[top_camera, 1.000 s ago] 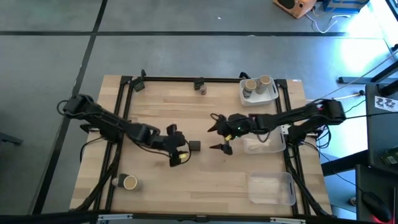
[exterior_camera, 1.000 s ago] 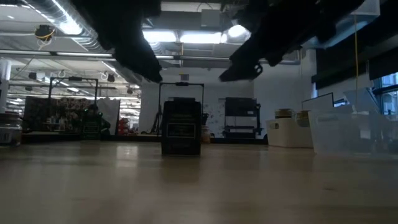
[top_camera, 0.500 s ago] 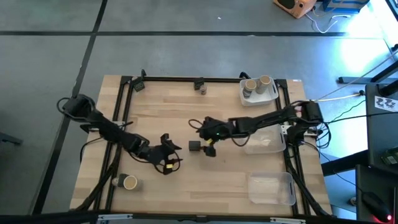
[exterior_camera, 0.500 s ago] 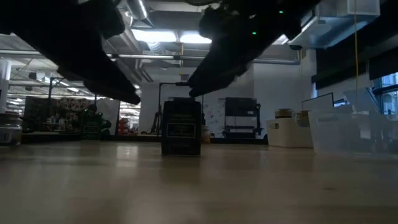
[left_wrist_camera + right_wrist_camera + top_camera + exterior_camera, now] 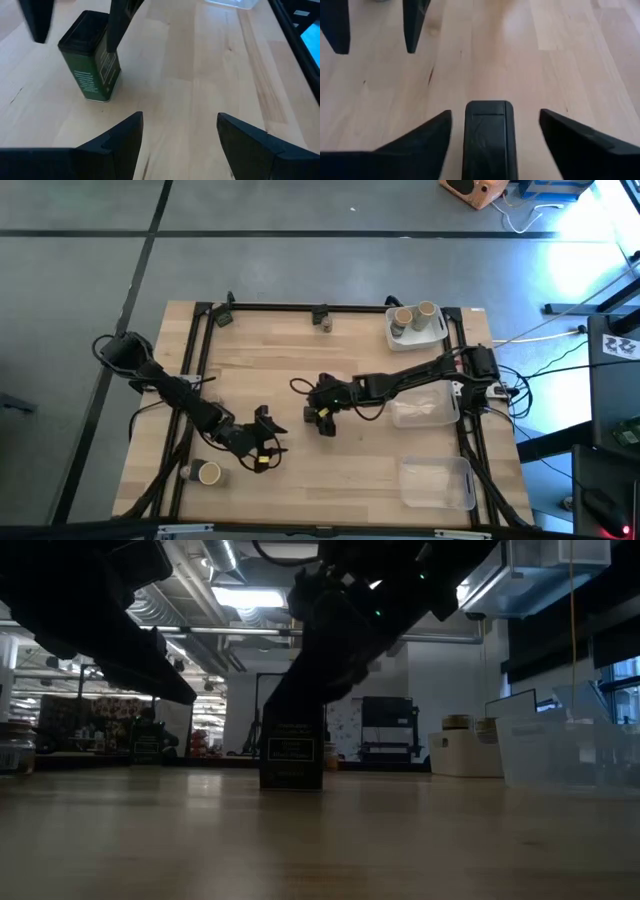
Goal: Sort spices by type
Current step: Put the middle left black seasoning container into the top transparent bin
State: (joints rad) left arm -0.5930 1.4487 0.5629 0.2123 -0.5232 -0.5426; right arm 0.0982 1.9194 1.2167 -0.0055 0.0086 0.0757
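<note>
Right tool [image 5: 322,418] now straddling dark tin [image 5: 488,137]

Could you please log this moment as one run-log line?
right gripper: open, straddling dark block tin | left gripper: open, empty, near tan-topped jar

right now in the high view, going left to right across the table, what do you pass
tan-topped jar → left gripper → dark blocky tin between the right gripper's jaws → white tray holding jars, and the clear trays

Dark tin [image 5: 488,137] bottom cut off
</note>
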